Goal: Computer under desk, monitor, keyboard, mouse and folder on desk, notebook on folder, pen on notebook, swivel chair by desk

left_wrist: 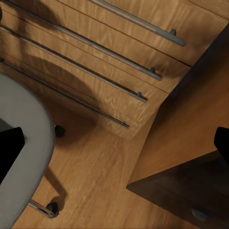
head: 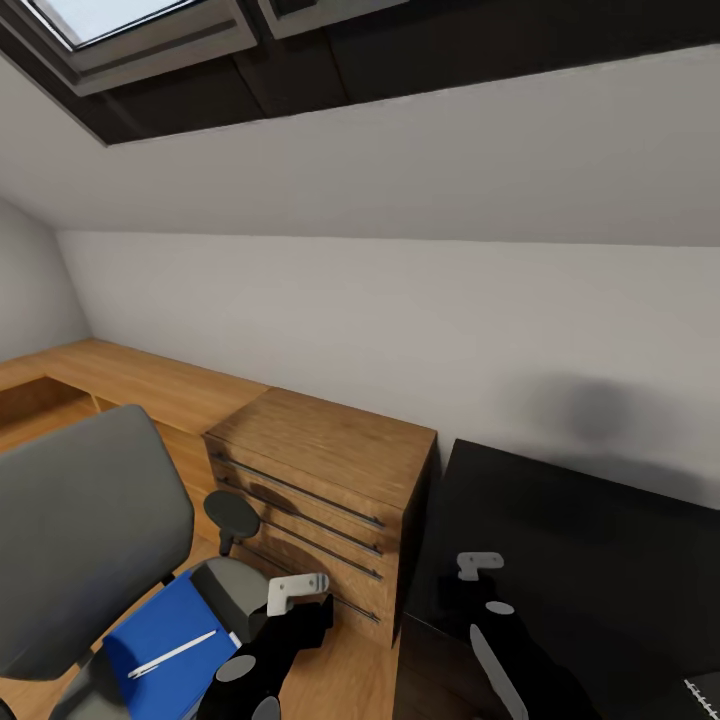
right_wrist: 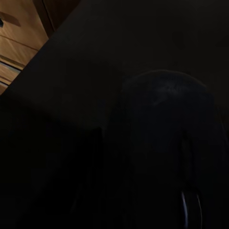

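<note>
The left fingers [head: 298, 592] are spread wide above the wooden floor [left_wrist: 102, 174], near the gray swivel chair [head: 80, 540]. A blue folder [head: 170, 640] with a white pen [head: 172, 654] lies on its seat. The right fingers [head: 478, 566] hang over the black surface [head: 590, 540], above the dark mouse [right_wrist: 164, 143]; I cannot tell if they are spread. A wooden drawer chest [head: 320, 500] stands between.

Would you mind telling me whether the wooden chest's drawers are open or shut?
Shut: the wooden chest of drawers shows its fronts flush, dark bar handles in line, none pulled out.
</note>
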You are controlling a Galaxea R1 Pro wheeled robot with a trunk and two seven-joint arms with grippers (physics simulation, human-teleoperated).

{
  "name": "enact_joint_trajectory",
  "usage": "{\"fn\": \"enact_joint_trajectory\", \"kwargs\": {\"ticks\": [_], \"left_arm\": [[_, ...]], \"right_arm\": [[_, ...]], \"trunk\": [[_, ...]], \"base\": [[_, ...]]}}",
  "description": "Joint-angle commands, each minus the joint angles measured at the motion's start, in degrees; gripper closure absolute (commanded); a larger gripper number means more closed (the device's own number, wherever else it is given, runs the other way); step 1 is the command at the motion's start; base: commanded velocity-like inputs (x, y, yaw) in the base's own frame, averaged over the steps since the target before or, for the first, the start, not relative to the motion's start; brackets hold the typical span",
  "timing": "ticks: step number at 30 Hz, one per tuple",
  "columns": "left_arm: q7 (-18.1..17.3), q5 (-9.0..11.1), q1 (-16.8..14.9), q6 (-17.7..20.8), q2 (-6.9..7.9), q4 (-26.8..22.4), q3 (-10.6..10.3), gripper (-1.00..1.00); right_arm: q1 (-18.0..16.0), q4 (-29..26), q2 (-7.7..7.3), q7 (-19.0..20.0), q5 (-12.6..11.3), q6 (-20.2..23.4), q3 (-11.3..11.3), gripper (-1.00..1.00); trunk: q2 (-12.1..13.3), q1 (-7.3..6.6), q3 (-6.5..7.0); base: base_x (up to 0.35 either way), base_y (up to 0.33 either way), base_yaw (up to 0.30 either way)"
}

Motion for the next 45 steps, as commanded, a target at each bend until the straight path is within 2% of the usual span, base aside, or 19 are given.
{"fn": "enact_joint_trajectory", "kwargs": {"ticks": [1, 21, 24, 28, 32, 35, 38, 41, 45], "left_arm": [[0.57, 0.6, -0.05, 0.12, 0.01, -0.07, -0.07, -1.0], [0.57, 0.6, -0.05, 0.04, 0.01, -0.15, -0.16, -1.0], [0.57, 0.6, -0.05, 0.04, 0.01, -0.16, -0.16, -1.0], [0.57, 0.6, -0.05, 0.04, 0.01, -0.16, -0.16, -1.0], [0.59, 0.6, -0.05, 0.04, 0.01, -0.16, -0.16, -1.0], [0.59, 0.6, -0.05, 0.04, 0.01, -0.16, -0.16, -1.0], [0.59, 0.6, -0.05, 0.04, 0.01, -0.16, -0.16, -1.0], [0.59, 0.6, -0.05, 0.04, 0.01, -0.16, -0.16, -1.0], [0.6, 0.6, -0.05, 0.04, 0.01, -0.16, -0.16, -1.0]], "right_arm": [[-0.01, 0.22, -0.08, -0.67, -1.51, 0.32, 0.27, 1.0], [-0.01, -0.12, -0.16, -0.67, -1.39, 0.16, 0.24, 1.0], [0.0, -0.57, -0.17, -0.67, -1.39, 0.11, 0.11, 1.0], [0.05, -4.18, -0.36, -1.28, -1.44, 0.34, -0.15, 1.0], [0.34, -9.66, -0.51, -5.26, -1.7, 2.47, -0.23, 1.0], [0.66, -13.23, -0.43, -9.85, -2.1, 4.28, -0.19, 1.0], [2.14, -17.69, -0.41, -14.45, -4.07, 5.15, -0.17, 1.0], [3.08, -20.14, -0.43, -15.63, -5.51, 6.25, -0.17, 1.0], [3.33, -20.95, -0.42, -15.94, -5.9, 6.93, -0.17, 1.0]], "trunk": [[-0.04, 0.01, -0.08], [-0.04, 0.01, -0.08], [1.17, -0.65, 0.46], [2.77, -1.53, 1.18], [4.38, -2.41, 1.9], [5.58, -3.07, 2.44], [6.78, -3.73, 2.97], [7.99, -4.39, 3.51], [9.59, -5.27, 4.23]], "base": [[0.0, 0.0, 0.0], [0.0, 0.0, 0.0], [0.0, 0.0, 0.0], [-0.013, 0.0, 0.0], [-0.201, 0.0, 0.0], [-0.3, 0.0, 0.0], [-0.328, 0.0, 0.0], [-0.338, 0.0, 0.0], [-0.34, 0.0, 0.0]]}}
